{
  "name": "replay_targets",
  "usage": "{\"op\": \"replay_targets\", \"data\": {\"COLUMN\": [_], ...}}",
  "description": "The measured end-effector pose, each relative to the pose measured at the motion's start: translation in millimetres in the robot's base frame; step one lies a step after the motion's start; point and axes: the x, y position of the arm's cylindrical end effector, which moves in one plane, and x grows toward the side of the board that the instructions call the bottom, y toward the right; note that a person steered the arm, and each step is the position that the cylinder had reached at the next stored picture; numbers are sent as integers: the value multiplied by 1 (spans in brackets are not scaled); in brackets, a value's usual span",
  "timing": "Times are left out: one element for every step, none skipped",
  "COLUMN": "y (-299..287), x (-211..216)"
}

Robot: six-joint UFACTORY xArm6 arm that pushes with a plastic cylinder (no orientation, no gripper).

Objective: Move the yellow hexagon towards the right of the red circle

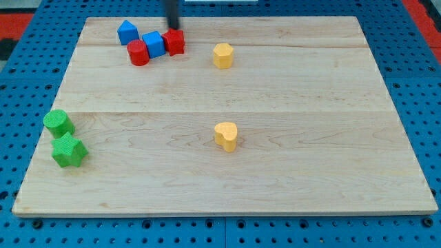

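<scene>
The yellow hexagon [222, 55] lies near the view's top, right of centre-left. The red circle [138, 52] sits at the view's top left, touching a blue square block [154, 44]. A red block [174, 41] sits against the blue square's right side. My tip [173, 27] is just above the red block at the view's top, about 70 px left of the yellow hexagon and apart from it.
A blue house-shaped block [127, 32] lies left of the cluster. A yellow heart-shaped block [226, 136] sits in the middle. A green circle [58, 122] and a green star-like block [68, 151] lie at the view's left edge of the wooden board [331, 138].
</scene>
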Motion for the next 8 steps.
{"op": "replay_targets", "data": {"y": [29, -24, -97, -82, -88, -131, -160, -160], "x": [37, 43, 42, 57, 117, 139, 123, 118]}}
